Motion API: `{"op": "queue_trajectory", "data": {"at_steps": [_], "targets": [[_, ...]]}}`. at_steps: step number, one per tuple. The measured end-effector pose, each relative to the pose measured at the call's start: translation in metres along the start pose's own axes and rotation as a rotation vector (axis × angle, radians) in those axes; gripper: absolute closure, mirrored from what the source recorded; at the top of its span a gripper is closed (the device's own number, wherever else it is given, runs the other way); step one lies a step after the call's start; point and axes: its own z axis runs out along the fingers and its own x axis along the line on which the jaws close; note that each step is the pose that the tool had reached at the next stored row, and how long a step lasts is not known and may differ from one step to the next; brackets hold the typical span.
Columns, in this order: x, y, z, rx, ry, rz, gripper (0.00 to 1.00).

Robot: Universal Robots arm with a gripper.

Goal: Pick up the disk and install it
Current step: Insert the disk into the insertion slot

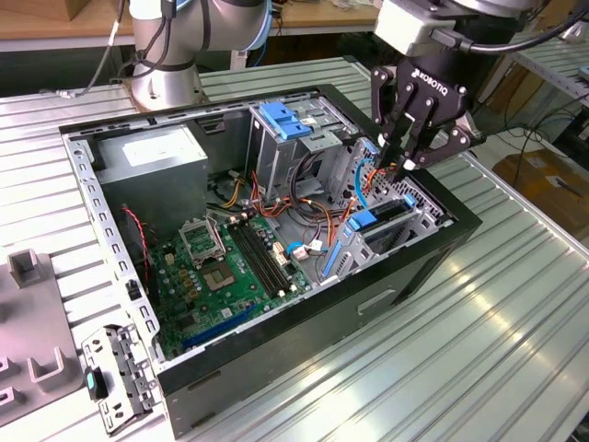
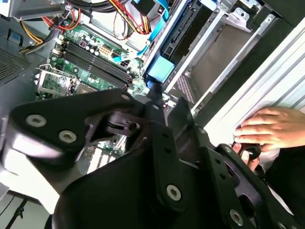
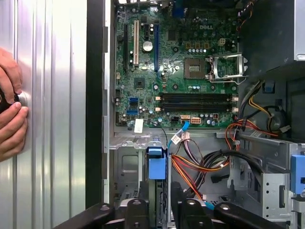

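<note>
An open computer case (image 1: pixel 304 322) lies on its side on a ribbed aluminium table (image 1: pixel 488 350). High toward the exterior view's right, the gripper (image 1: pixel 407 164) hangs over the case's drive bay. Its fingers (image 1: pixel 393 138) are drawn close together with nothing visibly clamped between them. Just below, apart from the tips, the disk (image 1: pixel 391 216) stands on edge in the bay with a blue carrier tab (image 1: pixel 363 221) at its end. Orange and blue cables (image 1: pixel 363 180) run just beside the bay. The motherboard (image 1: pixel 230 267) lies low in the frame's centre, and the grey power-supply box (image 1: pixel 152 157) sits toward the exterior view's left.

In the second wrist view, the gripper (image 2: pixel 153 95) tapers to a point just beside the blue carrier tab (image 2: pixel 159 71), and the disk's dark edge (image 2: pixel 177 34) runs on beyond it. A person's hand (image 2: pixel 271 129) rests on the table outside the case wall.

In the first wrist view, the disk (image 3: pixel 162 191) shows edge-on beside the tab (image 3: pixel 156 164), between the bay's metal walls. The cables (image 3: pixel 190 167) fan out close alongside, and the hand (image 3: pixel 12 124) lies on the table.

The likeliest trouble appears to be a snag. With the wiring this near, the tips could catch a lead and drag it. A disk sitting crooked in its rails could also jam under any push.
</note>
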Motion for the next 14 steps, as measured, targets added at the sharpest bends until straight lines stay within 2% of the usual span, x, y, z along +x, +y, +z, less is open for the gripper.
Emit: {"op": "queue_trajectory", "data": {"at_steps": [1,2,4,7,10,14], "targets": [[-0.0001,0.0000,0.0020,0.0000,0.0000,0.000,0.76],[-0.0001,-0.0001,0.0050,0.0000,0.0001,-0.001,0.76],[-0.0003,-0.0001,0.0090,0.0001,0.0001,-0.003,0.89],[-0.0005,-0.0003,0.0158,0.0002,0.0001,-0.006,0.89],[-0.0008,-0.0004,0.0254,0.0003,0.0001,-0.009,0.89],[-0.0009,-0.0005,0.0298,0.0006,0.0000,-0.010,0.89]]}}
